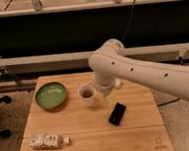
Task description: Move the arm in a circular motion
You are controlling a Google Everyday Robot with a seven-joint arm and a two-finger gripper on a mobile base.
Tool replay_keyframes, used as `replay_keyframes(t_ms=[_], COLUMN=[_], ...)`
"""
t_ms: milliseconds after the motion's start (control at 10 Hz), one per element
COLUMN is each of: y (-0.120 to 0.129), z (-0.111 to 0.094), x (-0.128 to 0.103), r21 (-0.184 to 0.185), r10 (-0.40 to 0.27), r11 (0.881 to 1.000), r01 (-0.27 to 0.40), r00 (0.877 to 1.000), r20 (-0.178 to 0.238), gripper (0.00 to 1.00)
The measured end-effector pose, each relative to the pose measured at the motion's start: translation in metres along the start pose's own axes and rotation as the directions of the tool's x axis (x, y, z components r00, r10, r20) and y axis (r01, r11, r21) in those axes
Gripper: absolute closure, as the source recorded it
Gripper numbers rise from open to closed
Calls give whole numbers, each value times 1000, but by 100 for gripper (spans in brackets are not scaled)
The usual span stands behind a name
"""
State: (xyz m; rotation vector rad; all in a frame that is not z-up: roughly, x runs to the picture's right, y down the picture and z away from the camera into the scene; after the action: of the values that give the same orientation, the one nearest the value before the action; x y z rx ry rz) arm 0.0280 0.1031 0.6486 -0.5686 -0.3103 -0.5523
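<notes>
The thick cream-white arm (pixel 148 75) with small dark holes reaches in from the right, its elbow high above the back of the wooden table (pixel 94 135). Its pale gripper (pixel 106 91) hangs down just right of a white paper cup (pixel 87 94), close over the table top. The arm's body leaves most of the gripper in view.
A green bowl (pixel 51 94) sits at the table's back left. A black phone (pixel 117 113) lies near the middle right. A white bottle (pixel 47 141) lies at the front left. A dark railing and wall run behind the table.
</notes>
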Motion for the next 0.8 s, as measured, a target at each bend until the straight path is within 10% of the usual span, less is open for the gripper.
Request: replay_keyframes(t_ms=[300, 800], y=[48, 111], z=[-14, -28], x=[-16, 44], r21=[-17, -52], r10=[-12, 71], r11=[1000, 996], r01=[13, -72], r00=[1000, 997], r20=[9, -31], gripper=[20, 20])
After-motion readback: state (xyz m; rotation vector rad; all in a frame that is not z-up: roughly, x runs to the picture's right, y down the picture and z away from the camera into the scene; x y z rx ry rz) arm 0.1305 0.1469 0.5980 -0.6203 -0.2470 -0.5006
